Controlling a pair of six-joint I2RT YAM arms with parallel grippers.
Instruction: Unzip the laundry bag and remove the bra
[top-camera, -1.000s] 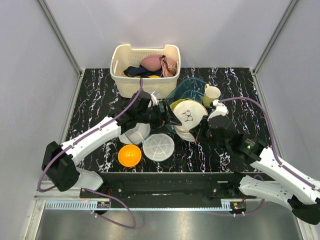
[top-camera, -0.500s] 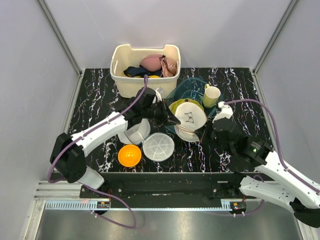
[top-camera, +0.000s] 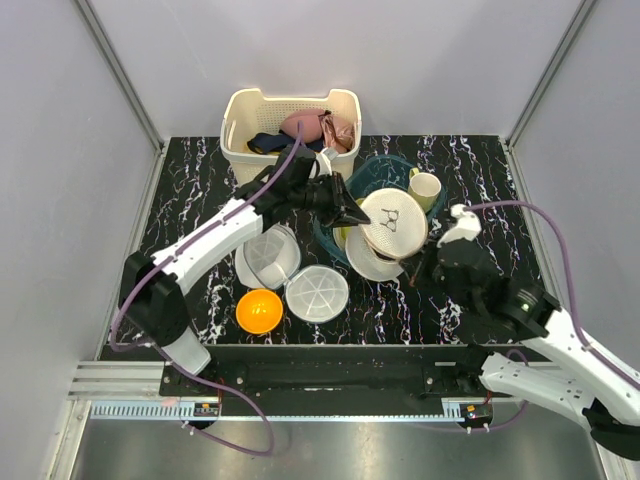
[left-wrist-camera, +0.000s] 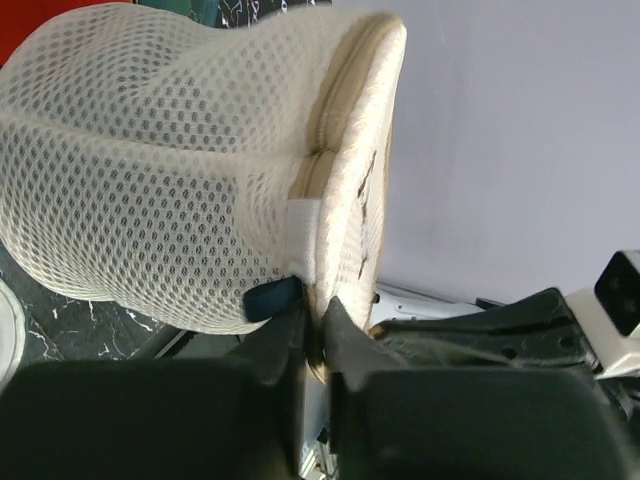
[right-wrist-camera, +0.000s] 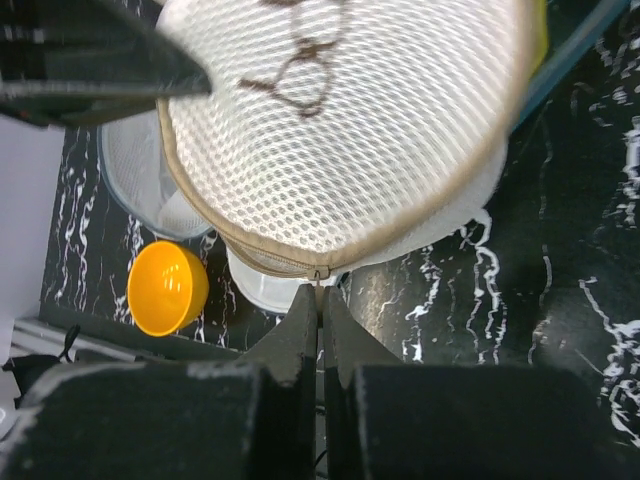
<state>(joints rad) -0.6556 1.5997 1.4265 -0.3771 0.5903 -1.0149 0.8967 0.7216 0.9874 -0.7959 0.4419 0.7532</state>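
Observation:
The laundry bag (top-camera: 392, 230), a round cream mesh case with a black glasses logo, is lifted and tilted over the middle of the table. My left gripper (top-camera: 352, 214) is shut on its seamed edge; the left wrist view shows both jaws pinching that rim (left-wrist-camera: 316, 312) under the mesh dome (left-wrist-camera: 150, 170). My right gripper (top-camera: 417, 268) is below the bag's near edge. It is shut on the small zip pull (right-wrist-camera: 320, 283) hanging from the tan zip of the bag (right-wrist-camera: 350, 130). The bra is in the basket.
A cream basket (top-camera: 240, 160) at the back holds a pink bra (top-camera: 305, 125) and dark cloth. A teal dish (top-camera: 385, 170) and a cream mug (top-camera: 424, 187) stand behind the bag. Two white ribbed dishes (top-camera: 268, 256) (top-camera: 317, 293) and an orange bowl (top-camera: 259, 310) sit at the front left.
My left gripper closed on the bag's edge, then raised it and carried it back and to the right. The right gripper kept the zip pull and drew to the right.

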